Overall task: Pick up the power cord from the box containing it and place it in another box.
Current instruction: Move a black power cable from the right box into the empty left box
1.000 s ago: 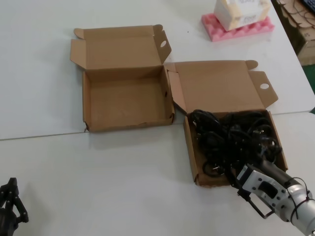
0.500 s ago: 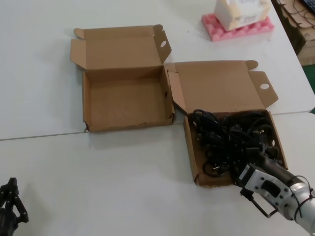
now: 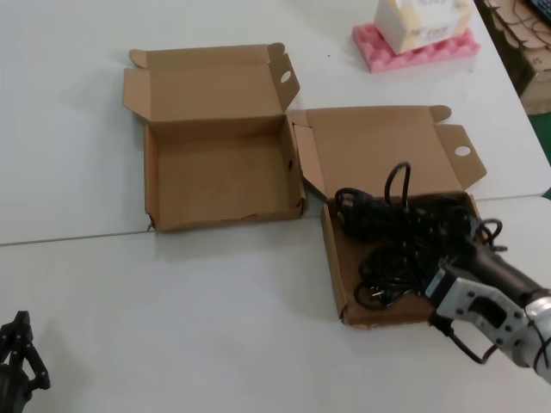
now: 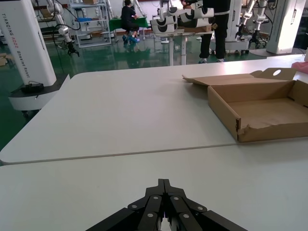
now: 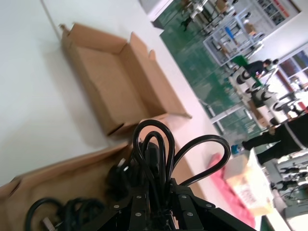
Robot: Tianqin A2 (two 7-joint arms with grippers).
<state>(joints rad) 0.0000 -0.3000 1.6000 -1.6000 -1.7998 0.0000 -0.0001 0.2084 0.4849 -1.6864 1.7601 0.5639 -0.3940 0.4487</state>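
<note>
Power cord (image 3: pixel 405 215): bunched, partly raised above the box containing it (image 3: pixel 337 267).
Right gripper (image 3: pixel 465 249): jaws pinching cord loops.
Left gripper (image 3: pixel 15 344): parked well away, jaws pressed together.
Progress: grasp made; carry to another box (image 3: pixel 153 185) remains.
Writing: "TIANQIN A2" on distant robot column (image 4: pixel 26 41).

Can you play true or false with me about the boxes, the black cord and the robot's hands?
1. The right end effector is shut on the power cord. True.
2. The box on the left is full of cords. False: nothing lies in it.
3. The left end effector is holding a cord. False: it is shut on nothing, low at the table's near edge.
4. Both boxes have their lids open. True.
5. More cords still lie in the right box. True.
</note>
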